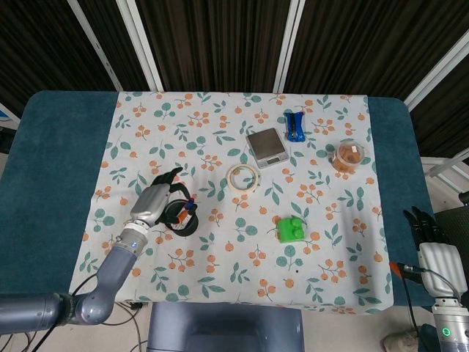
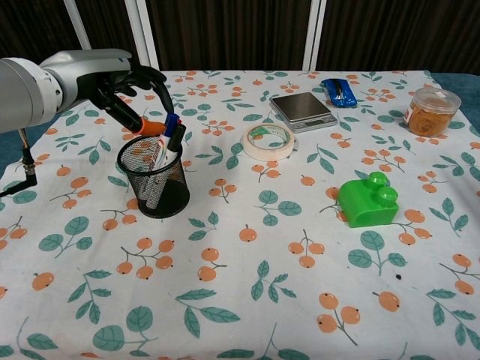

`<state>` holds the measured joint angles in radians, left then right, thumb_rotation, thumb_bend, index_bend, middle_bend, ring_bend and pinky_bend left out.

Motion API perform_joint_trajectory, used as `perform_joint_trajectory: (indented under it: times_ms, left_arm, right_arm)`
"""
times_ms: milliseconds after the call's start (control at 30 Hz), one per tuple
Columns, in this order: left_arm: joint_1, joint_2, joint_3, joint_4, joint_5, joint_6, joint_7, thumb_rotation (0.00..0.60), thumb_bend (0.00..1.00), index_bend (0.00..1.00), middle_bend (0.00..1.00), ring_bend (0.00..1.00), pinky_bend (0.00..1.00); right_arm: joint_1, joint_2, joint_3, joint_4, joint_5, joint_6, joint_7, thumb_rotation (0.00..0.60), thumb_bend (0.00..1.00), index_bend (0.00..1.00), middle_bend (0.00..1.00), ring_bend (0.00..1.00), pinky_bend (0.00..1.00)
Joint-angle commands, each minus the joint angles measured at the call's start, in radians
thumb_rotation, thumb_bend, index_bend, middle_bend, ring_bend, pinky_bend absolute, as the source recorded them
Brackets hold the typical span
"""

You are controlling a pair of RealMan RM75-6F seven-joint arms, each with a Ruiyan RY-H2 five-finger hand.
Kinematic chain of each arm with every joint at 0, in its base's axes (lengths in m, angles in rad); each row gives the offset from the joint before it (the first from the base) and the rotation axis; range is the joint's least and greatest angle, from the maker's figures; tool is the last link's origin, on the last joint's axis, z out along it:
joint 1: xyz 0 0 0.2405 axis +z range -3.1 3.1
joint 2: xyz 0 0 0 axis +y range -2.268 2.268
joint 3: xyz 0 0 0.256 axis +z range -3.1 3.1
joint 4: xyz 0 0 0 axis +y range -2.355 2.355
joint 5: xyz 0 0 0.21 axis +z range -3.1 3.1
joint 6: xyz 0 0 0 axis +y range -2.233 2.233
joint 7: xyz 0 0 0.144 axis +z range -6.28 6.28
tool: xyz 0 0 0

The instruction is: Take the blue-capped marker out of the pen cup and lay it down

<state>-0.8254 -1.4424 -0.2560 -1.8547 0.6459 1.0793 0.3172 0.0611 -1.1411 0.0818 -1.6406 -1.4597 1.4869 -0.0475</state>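
Blue marks your target: the blue-capped marker (image 2: 168, 129) stands tilted in the black mesh pen cup (image 2: 154, 180), cap up, beside a black-capped pen (image 2: 177, 138). Pinch only the blue cap and lift straight up, so the cup does not tip or drag across the tabletop (image 2: 247, 300); keep your other fingers off the black pen. Your left robot hand (image 2: 129, 84) hovers over the cup's rim, fingers curled partly in with the orange-tipped one (image 2: 149, 126) just beside the blue cap. It holds nothing that I can see. Your right robot hand (image 1: 425, 232) hangs off the tabletop edge, fingers apart, empty.
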Motion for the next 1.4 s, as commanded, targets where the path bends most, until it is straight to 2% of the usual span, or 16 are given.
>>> perform_joint_trajectory:
  times_ms: [33,933,1200,1400]
  left_arm:
    - [-0.005,-0.009,0.0,0.009,-0.009,0.0,0.006,0.6,0.32,0.44,0.0,0.0,0.0]
    - [-0.005,-0.008,0.009,0.004,-0.012,-0.008,0.014,0.6,0.33,0.51,0.01,0.0,0.0]
    - [0.001,0.012,0.007,-0.007,-0.025,-0.012,0.009,0.6,0.39,0.55,0.02,0.0,0.0]
    - [0.01,0.053,-0.007,-0.053,-0.035,-0.032,-0.02,0.6,0.4,0.55,0.02,0.0,0.0]
  right_arm:
    - [0.0,0.0,0.0,0.0,0.0,0.0,0.0,0.6,0.12,0.08,0.0,0.05,0.17]
    - [0.0,0.003,0.002,-0.011,0.009,-0.007,0.002,0.6,0.13,0.08,0.0,0.05,0.17]
    - [0.001,0.003,0.002,-0.011,0.01,-0.008,0.0,0.6,0.13,0.08,0.0,0.05,0.17]
    - [0.0,0.003,0.002,-0.01,0.01,-0.007,-0.001,0.6,0.13,0.07,0.0,0.05,0.17]
